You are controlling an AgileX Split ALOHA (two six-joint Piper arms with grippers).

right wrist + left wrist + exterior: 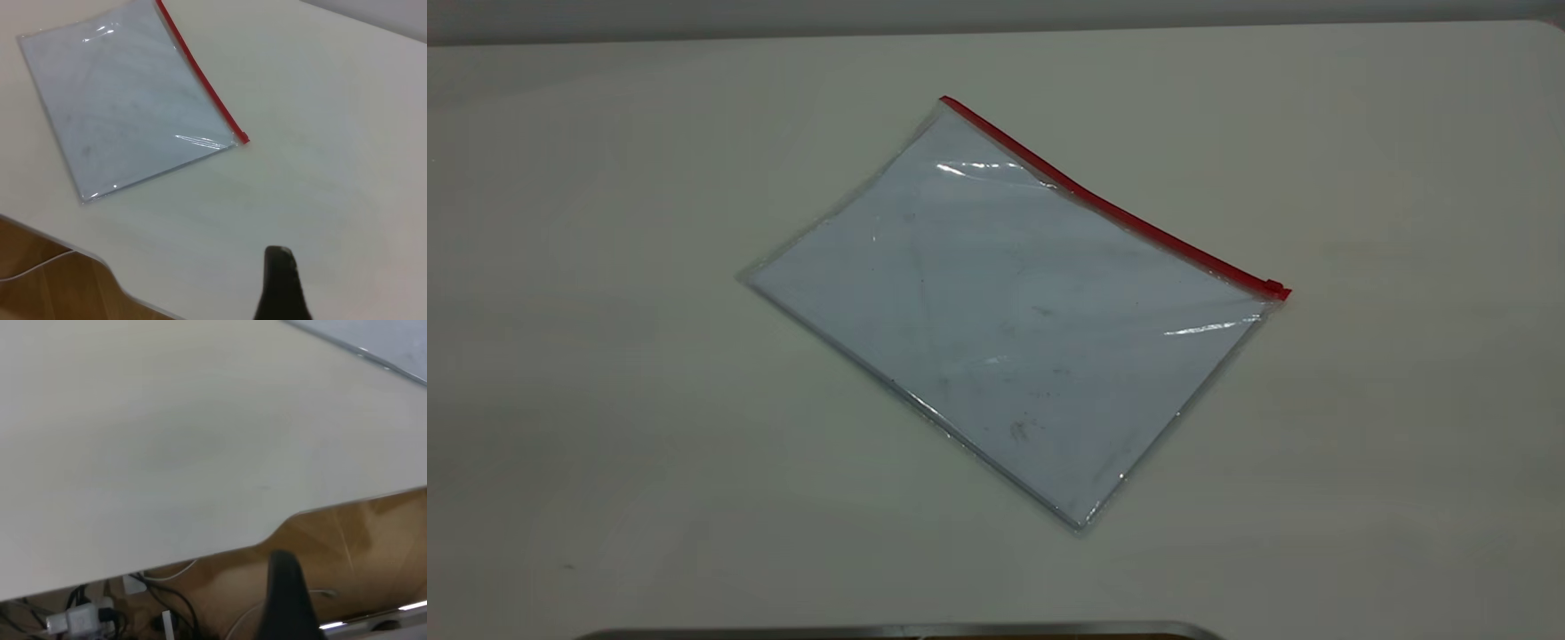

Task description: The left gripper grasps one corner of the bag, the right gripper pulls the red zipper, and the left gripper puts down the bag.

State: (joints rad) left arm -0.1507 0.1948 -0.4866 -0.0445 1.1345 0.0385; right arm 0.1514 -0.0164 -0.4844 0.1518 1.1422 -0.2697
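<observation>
Exterior view shows the bag (pixel 1005 311) lying flat near the middle of the pale, matte tabletop (pixel 605 400), turned at a slant to the tabletop's edges. It is a rectangular pouch of clear, glossy plastic with white sheets inside; no brand, label or writing can be read on it, only faint grey smudges and a few bright glints on the film. The red zipper (pixel 1103 206) runs as a thin strip along the far long edge, bowed slightly, with its small slider tab (pixel 1274 289) at the right end, at the corner of the bag (pixel 1267 307) there. Neither arm appears in this view, and a dark rounded rim (pixel 889 631) is cut off at the near edge.

From the left wrist camera, only one black finger (pixel 287 600) of the left tool shows, over the tabletop's curved edge with wooden floor (pixel 360 547) and cables (pixel 100 613) below; whether that tool is apart or together cannot be told. A sliver of the bag sits in one corner, well away from it.

From the right wrist camera, again a single black finger (pixel 283 287) of the right tool shows, well apart from the bag; its state likewise cannot be told.
</observation>
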